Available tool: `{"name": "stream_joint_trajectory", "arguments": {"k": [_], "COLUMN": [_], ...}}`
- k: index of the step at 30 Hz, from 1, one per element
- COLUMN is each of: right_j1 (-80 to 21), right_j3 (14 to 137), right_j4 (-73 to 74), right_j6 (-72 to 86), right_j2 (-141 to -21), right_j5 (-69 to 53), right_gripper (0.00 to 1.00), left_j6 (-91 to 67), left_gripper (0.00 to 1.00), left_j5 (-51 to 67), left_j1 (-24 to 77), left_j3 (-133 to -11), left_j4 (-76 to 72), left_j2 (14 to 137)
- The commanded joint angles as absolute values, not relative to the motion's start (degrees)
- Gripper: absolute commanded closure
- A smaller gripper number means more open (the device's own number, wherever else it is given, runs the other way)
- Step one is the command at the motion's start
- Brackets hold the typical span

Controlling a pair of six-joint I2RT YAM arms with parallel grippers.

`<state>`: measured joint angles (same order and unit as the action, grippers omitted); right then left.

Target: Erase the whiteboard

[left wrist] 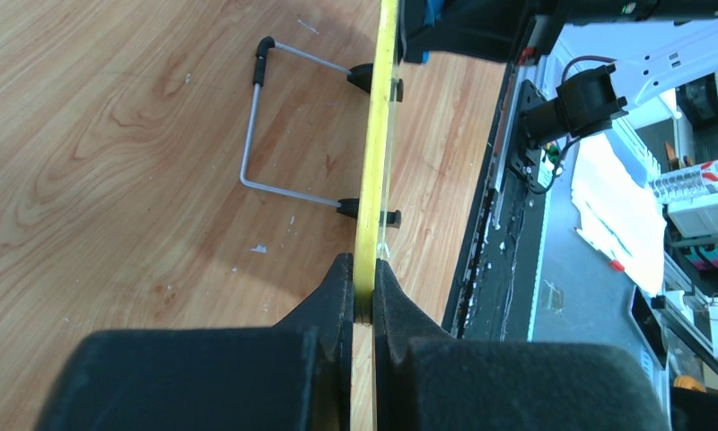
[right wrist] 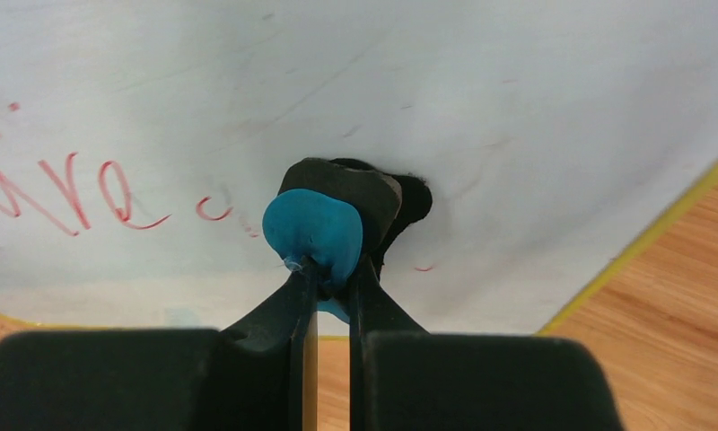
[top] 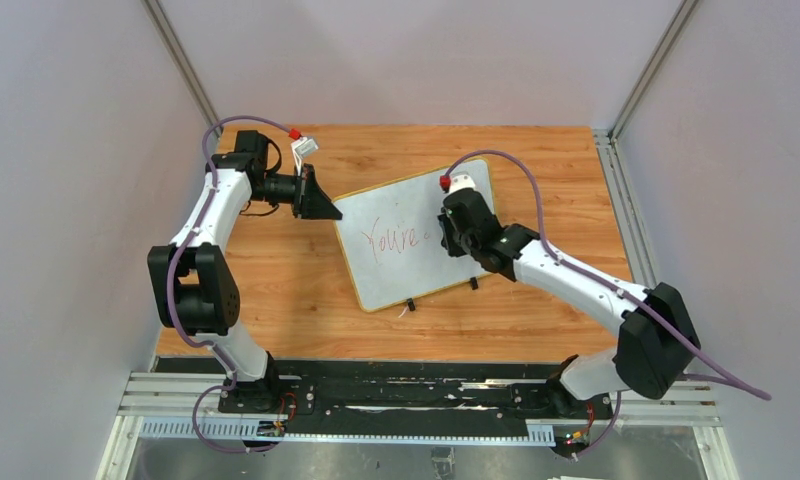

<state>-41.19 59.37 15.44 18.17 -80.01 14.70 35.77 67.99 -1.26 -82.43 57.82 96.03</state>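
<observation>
My left gripper (left wrist: 364,280) is clamped on the whiteboard (left wrist: 380,126) rim. My right gripper (right wrist: 331,274) pinches the eraser (right wrist: 312,229), its pad against the board. Red writing (right wrist: 77,184) lies to its left.

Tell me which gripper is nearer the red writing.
Right. The right gripper holds the eraser beside the red writing; the left gripper clamps the whiteboard edge, farther off.

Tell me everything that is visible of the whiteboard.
The whiteboard is a flat white panel with rounded corners and a thin yellow rim, standing tilted and skewed on the wooden table. Red writing is on its left half. Two black clips on its near edge hold a wire stand. The left claw pinches its left rim; the right claw holds a blue eraser against its face.
</observation>
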Motion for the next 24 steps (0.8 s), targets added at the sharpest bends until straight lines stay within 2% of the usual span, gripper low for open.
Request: {"name": "stream_joint_trajectory", "arguments": {"k": [1,13,24], "right_j1": [-45.8,-52.8,-43.1], "right_j3": [61.5,68.5,61.1], "right_j4": [13.4,14.2,18.0], "right_j6": [20.4,20.8,20.9], "right_j2": [-83.6,-89.9,-82.0], "right_j5": [12.7,12.4,16.9], "right_gripper": [0.99,0.99,0.99], "left_j6": [39.6,39.6,39.6], "left_gripper": [1.00,1.00,1.00], "left_j5": [63.4,63.6,63.6], "left_j1": [-0.3,-0.2,-0.2], "left_j3": [-82.5,-82.0,-82.0], "left_j4": [59.7,59.9,59.8], "left_j2": [97.2,97.0,96.9]}}
